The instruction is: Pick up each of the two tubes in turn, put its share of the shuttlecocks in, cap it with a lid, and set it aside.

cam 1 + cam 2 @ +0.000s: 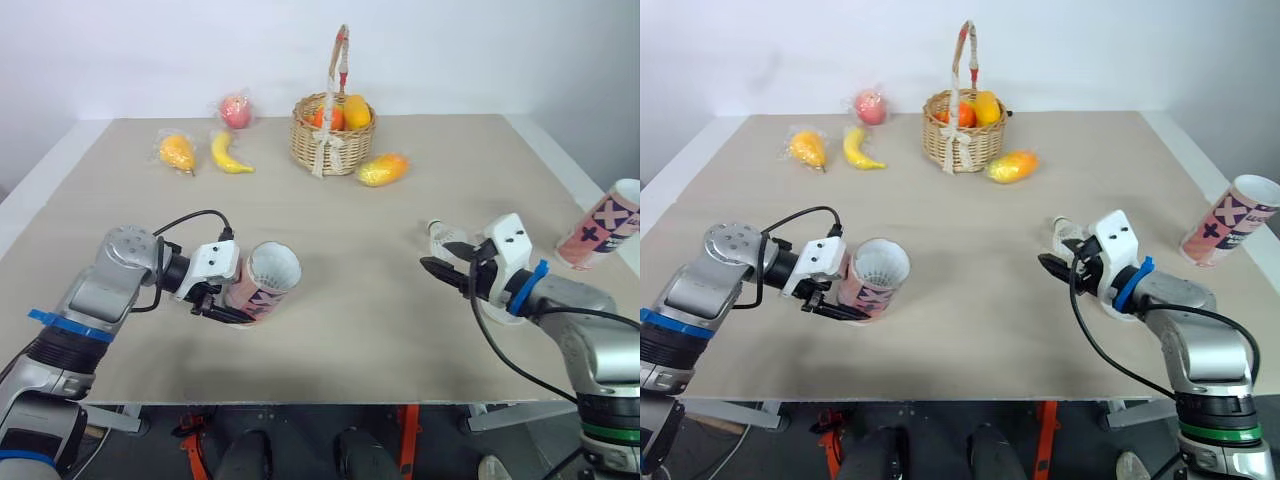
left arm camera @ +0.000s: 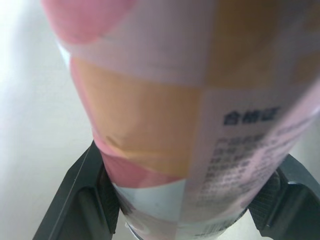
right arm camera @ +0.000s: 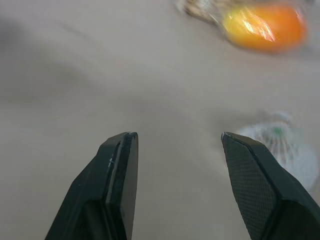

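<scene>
My left gripper (image 1: pixel 230 304) is shut on a pink patterned tube (image 1: pixel 262 282), held tilted just above the table with its open mouth turned up toward me; white fills the mouth. In the left wrist view both fingers (image 2: pixel 87 200) press the tube's (image 2: pixel 190 110) sides. My right gripper (image 1: pixel 441 268) hovers open over the table at the right, nothing between its fingers. A white shuttlecock (image 1: pixel 444 237) lies on the table just beyond it, also seen as the shuttlecock (image 3: pixel 282 145) beside one finger. A second pink tube (image 1: pixel 601 225) leans at the table's far right edge.
A wicker basket (image 1: pixel 325 145) with fruit stands at the back centre, a wrapped orange fruit (image 1: pixel 382 169) beside it. A banana (image 1: pixel 230 153), a wrapped yellow fruit (image 1: pixel 177 151) and a pink fruit (image 1: pixel 235 110) lie at the back left. Bare tabletop (image 1: pixel 360 290) lies between my grippers.
</scene>
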Tool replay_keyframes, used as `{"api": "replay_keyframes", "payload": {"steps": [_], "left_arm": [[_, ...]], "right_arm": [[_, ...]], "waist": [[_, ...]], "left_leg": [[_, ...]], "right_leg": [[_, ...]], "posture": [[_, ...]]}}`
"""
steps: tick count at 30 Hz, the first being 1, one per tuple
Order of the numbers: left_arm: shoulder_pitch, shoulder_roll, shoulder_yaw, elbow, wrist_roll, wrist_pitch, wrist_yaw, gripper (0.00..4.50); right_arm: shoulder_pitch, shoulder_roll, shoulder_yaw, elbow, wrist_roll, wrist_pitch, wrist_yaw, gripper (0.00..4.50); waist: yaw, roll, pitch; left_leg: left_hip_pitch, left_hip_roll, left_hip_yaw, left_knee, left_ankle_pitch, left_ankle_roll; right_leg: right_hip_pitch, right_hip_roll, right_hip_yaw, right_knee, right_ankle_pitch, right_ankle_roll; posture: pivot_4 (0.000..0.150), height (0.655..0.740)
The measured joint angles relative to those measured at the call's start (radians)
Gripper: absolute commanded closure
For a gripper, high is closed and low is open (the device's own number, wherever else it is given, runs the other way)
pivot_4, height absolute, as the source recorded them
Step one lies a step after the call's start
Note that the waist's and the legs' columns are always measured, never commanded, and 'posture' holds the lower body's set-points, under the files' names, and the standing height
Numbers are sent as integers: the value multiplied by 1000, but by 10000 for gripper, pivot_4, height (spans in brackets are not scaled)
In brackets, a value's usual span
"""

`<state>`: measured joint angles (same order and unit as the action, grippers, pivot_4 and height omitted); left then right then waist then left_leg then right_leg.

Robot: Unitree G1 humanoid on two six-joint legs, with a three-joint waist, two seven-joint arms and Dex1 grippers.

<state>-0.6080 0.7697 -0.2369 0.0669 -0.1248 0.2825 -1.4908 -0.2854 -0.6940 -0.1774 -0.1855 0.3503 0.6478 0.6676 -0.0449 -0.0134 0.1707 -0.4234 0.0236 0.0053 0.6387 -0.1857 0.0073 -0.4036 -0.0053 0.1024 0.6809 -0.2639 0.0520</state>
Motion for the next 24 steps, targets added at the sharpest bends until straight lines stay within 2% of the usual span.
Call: {"api": "replay_keyframes", "payload": {"steps": [3, 11, 13, 15, 17, 20, 21, 24], "left_arm": [[-7, -3, -3, 4, 0, -1, -9, 15981], [-8, -2, -2, 1, -2, 2, -16, 15981], [-7, -2, -2, 1, -2, 2, -15, 15981], [-8, -2, -2, 1, -2, 5, -15, 15981], [-7, -2, -1, -1, -2, 8, -13, 15981], [-6, -2, -1, -2, -3, 9, -13, 15981], [-6, -2, -1, -3, -3, 9, -13, 15981], [-5, -1, -1, -5, -3, 9, -10, 15981]], "right_arm": [[-93, 50, 48, 158, -98, -46, -106, 16201], [-237, 111, 104, 420, -205, -136, -185, 16201], [-248, 117, 108, 438, -215, -144, -193, 16201], [-276, 130, 109, 478, -231, -150, -207, 21306], [-298, 137, 116, 504, -247, -155, -220, 28522], [-303, 137, 125, 513, -258, -158, -223, 42199], [-302, 137, 126, 513, -258, -158, -222, 43864], [-292, 131, 125, 493, -258, -151, -218, 43864]], "waist": [[1, 0, 0], [1, 0, 0], [2, 0, 0], [1, 0, 0], [1, 0, 0], [1, 0, 0], [1, 0, 0], [1, 0, 0]], "left_leg": [[-1, -1, 0, 0, 0, 0], [-2, -2, -1, -1, 0, 0], [-2, -2, -1, -1, 0, 0], [-2, -2, -1, -1, 0, 0], [-2, -2, -1, -1, 0, 0], [-2, -2, -1, -1, 0, 0], [-2, -2, -1, -1, 0, 0], [-2, -2, -1, -1, 0, 0]], "right_leg": [[0, -1, 0, -1, 0, 2], [-1, -1, 0, -1, -1, 2], [-1, -1, 0, -1, -1, 2], [-1, -1, 0, -1, -1, 2], [-1, -1, 0, -1, -1, 2], [-1, -1, 0, -1, -1, 2], [-1, -1, 0, -1, -1, 2], [-1, -2, 0, -1, -1, 2]], "posture": [[1500, 7400], [1500, 7400], [1500, 7400], [1500, 7400], [1500, 7400], [1500, 7400], [1500, 7400], [1500, 7400]]}}
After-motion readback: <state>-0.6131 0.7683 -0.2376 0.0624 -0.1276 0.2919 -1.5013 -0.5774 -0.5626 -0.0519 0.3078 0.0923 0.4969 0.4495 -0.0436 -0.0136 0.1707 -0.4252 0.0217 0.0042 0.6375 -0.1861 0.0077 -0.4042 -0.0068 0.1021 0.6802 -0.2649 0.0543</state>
